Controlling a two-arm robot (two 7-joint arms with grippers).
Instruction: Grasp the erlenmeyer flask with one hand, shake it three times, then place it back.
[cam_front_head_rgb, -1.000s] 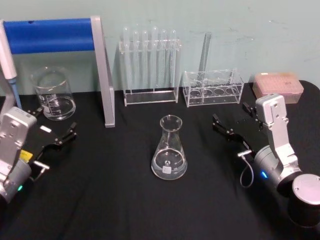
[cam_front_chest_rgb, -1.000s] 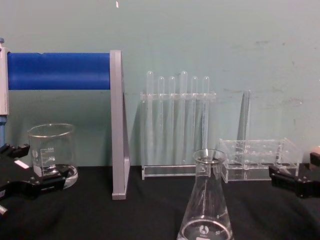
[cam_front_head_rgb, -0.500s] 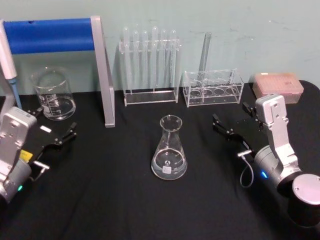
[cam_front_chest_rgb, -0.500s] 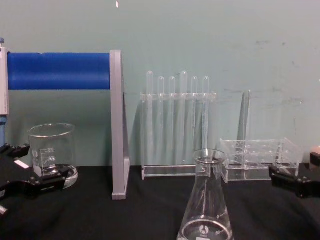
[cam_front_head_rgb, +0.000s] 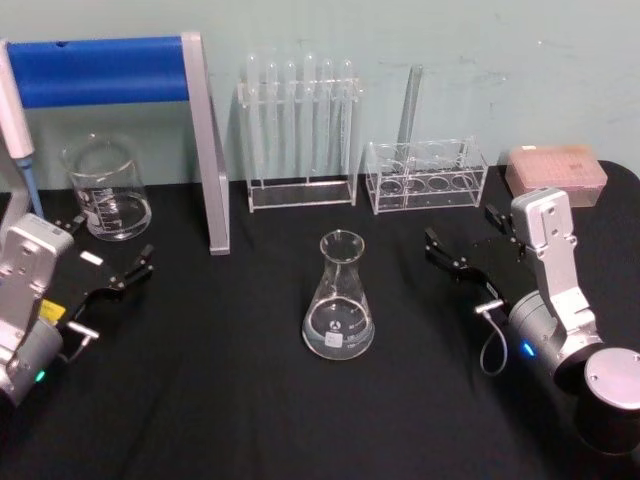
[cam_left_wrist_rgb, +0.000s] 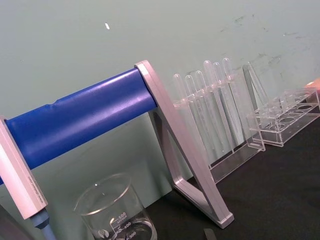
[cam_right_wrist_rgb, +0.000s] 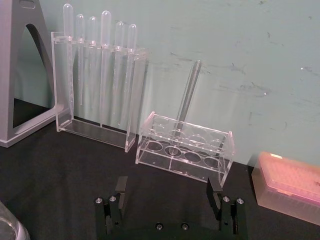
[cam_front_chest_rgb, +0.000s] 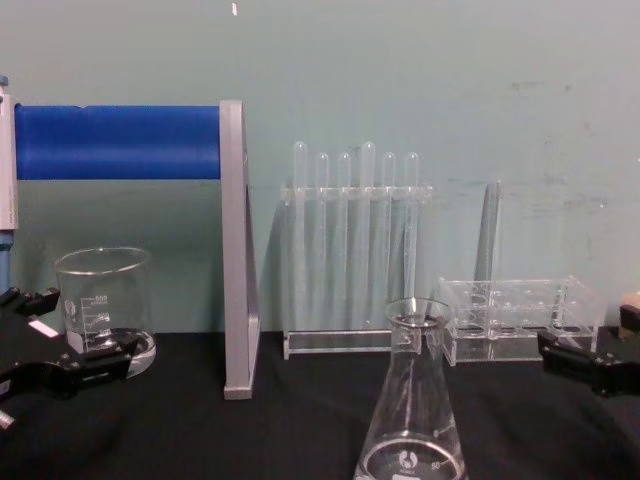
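the erlenmeyer flask (cam_front_head_rgb: 339, 297) is standing upright on the black table (cam_front_head_rgb: 250, 400), near the middle, in front of a rack of test tubes (cam_front_head_rgb: 300, 130) and well apart from both arms. the right gripper (cam_front_head_rgb: 465, 240) is hovering to the flask's right, jaws spread wide and holding nothing; the right wrist view shows its fingers (cam_right_wrist_rgb: 121, 192) parted with bare table between them. the left gripper (cam_front_head_rgb: 105, 262) is sitting parked at the table's left edge, just in front of a glass beaker (cam_front_head_rgb: 105, 187), jaws also wide and empty. no grasp is under way yet. to do it well, the working gripper should probably be closing around the narrow neck below the flared rim, squarely and gently, since smooth glass is likely to slip or tip.
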